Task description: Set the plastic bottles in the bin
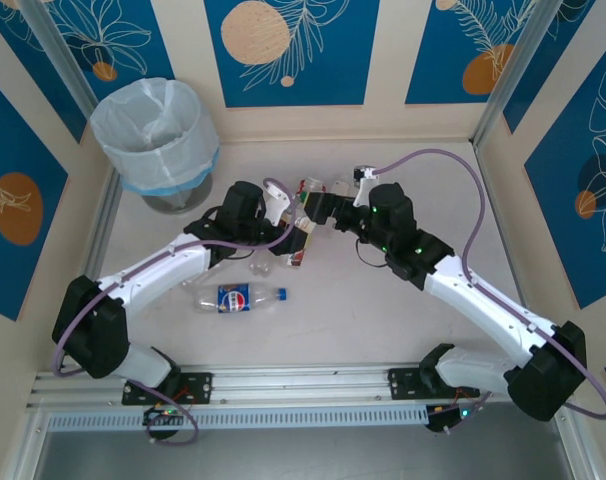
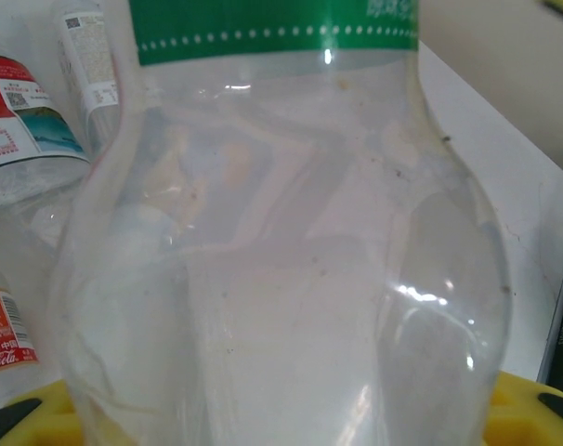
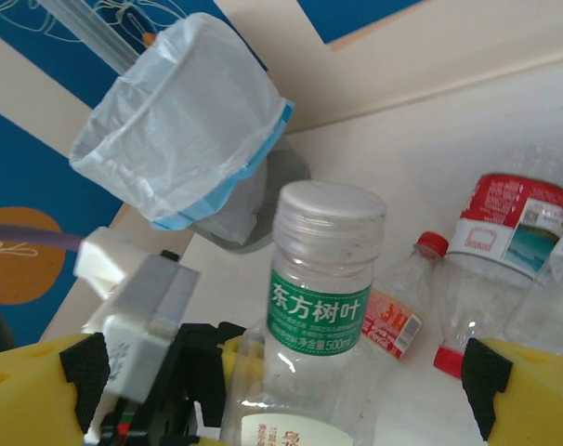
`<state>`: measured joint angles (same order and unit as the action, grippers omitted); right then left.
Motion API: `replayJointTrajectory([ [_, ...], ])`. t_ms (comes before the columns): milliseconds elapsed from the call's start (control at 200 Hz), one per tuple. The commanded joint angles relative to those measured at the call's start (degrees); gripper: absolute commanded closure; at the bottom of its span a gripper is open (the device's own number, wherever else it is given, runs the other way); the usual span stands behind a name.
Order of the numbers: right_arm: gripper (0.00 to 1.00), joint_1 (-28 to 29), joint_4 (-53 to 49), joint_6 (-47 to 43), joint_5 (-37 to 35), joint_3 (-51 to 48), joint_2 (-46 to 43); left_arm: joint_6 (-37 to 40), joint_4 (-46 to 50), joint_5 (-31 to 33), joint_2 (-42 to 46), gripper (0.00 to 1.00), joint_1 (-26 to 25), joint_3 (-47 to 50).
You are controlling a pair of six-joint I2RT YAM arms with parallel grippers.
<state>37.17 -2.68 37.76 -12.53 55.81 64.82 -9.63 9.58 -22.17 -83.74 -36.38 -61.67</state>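
Gripping the green-labelled bottle [image 3: 323, 307] low on its body, the left gripper [image 2: 281, 429] has its yellow pads against the clear plastic on either side. The bottle stands upright in that hold, pale cap on top. It is well short of the bin [image 1: 168, 160], off to the bin's right and nearer the arms.

The right gripper [image 3: 281, 395] faces the same bottle with its fingers spread wide, one on each side and clear of it. The hold therefore looks to be the left arm's alone. That suits the task, since the left arm is mounted on the bin's side of the table and has the shorter way there.

More bottles lie beside the held one, on its side away from the bin, among them a red-labelled bottle [image 3: 509, 218] and a small red-capped bottle [image 3: 402, 311]. A blue-labelled bottle [image 1: 239, 298] lies on its side, closer to the arm bases than to the bin.

The bin's liner is folded over the rim and its mouth is far wider than any bottle, so a release from above should need little aiming. Most of the task appears undone.
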Motion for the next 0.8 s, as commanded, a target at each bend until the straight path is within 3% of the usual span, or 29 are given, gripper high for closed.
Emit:
replayJointTrajectory([
  [0, 0.00, 0.27, -1.42, -7.29, 3.51, -1.44, -2.35, -0.81, 1.27, 0.54, 0.25, 0.54, 0.72, -2.60],
  [380, 0.00, 0.32, 2.19, -11.59, 5.43, -6.01, -5.49, -1.24, 4.34, 5.92, 2.84, 0.54, 2.74, -5.05],
  [795, 0.00, 0.05, 5.29, -11.59, 7.43, -8.06, -5.75, 2.33, 13.91, 8.54, 3.93, 0.53, 10.93, -15.01],
])
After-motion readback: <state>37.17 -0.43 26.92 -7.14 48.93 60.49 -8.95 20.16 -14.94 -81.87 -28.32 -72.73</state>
